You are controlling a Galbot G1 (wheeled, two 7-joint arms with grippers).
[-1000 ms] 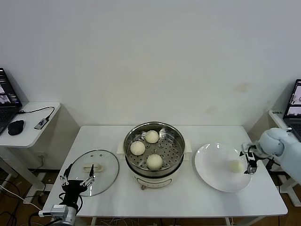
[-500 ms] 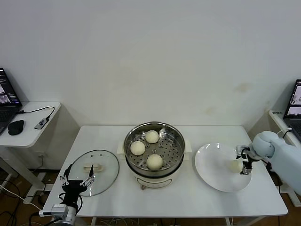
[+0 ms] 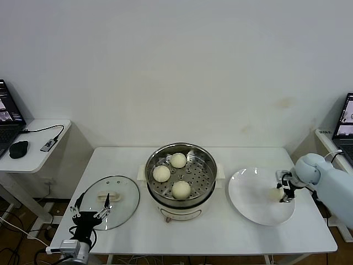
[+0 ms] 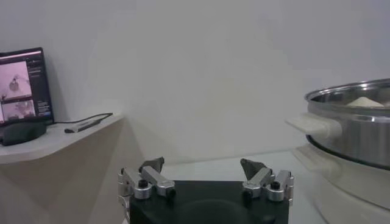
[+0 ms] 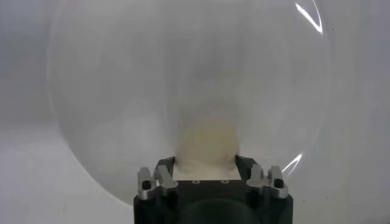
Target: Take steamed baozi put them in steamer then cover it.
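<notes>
Right pincer (image 3: 285, 189) is down over the white plate (image 3: 248, 207) at the right side of the table (image 3: 220, 232), and the last steamed baozi (image 5: 206, 143) sits right between its fingers (image 5: 163, 168), one finger at each flank of the bun. The jaws are spread about the bun's width and hugging its sides, but whether they have truly clamped or are only bracketing it, I cannot tell. The danger here, as I judge it: this bun is soft and smooth, so a squeeze that is too firm dents the dough, and one that is too light lets it slide out on the lift and roll across the glossy plate, maybe off the table edge, which is near. A grip set low could also scrape or nudge the plate itself. Over in the middle, the steamer (image 3: 181, 174) already holds three buns on its perforated tray, with open room on the tray's right side for a fourth. The cover (image 3: 110, 194) lies flat on the table to the steamer's left, handle up, not yet placed. The left pincer (image 3: 88, 212) hovers at the near edge of that lid with its fingers spread wide and nothing between them, waiting.
</notes>
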